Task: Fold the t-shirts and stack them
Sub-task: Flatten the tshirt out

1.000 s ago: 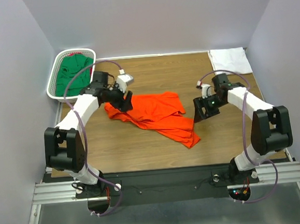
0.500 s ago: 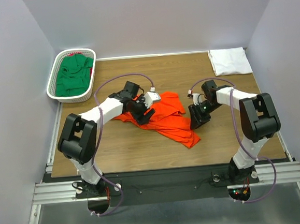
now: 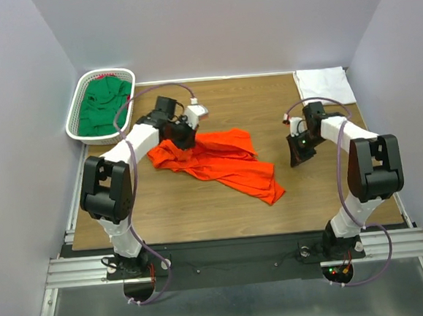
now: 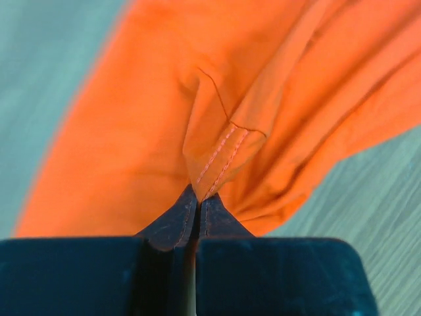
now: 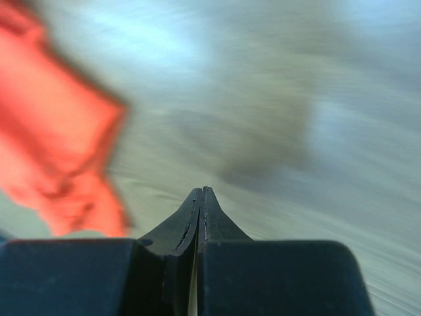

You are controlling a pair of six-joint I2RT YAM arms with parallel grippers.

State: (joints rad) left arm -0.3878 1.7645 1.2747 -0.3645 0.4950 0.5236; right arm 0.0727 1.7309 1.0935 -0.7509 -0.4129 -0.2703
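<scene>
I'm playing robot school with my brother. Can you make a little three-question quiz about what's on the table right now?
1. True or false: the green t-shirt lies in the white basket.
2. Fill in: the white t-shirt lies at the table's far ____ corner.
3. What does the left claw pinch? A: the green one. B: the white one. C: the orange t-shirt.
Key: 1 true; 2 right; 3 C.

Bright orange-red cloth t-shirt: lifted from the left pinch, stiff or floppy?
Probably floppy: the bright orange-red cloth t-shirt lies in soft crumpled folds, so it should drape and trail below the left gripper. Likely light, as thin cloth. The pinch holds only a small stitched hem fold, so it might slip.
</scene>
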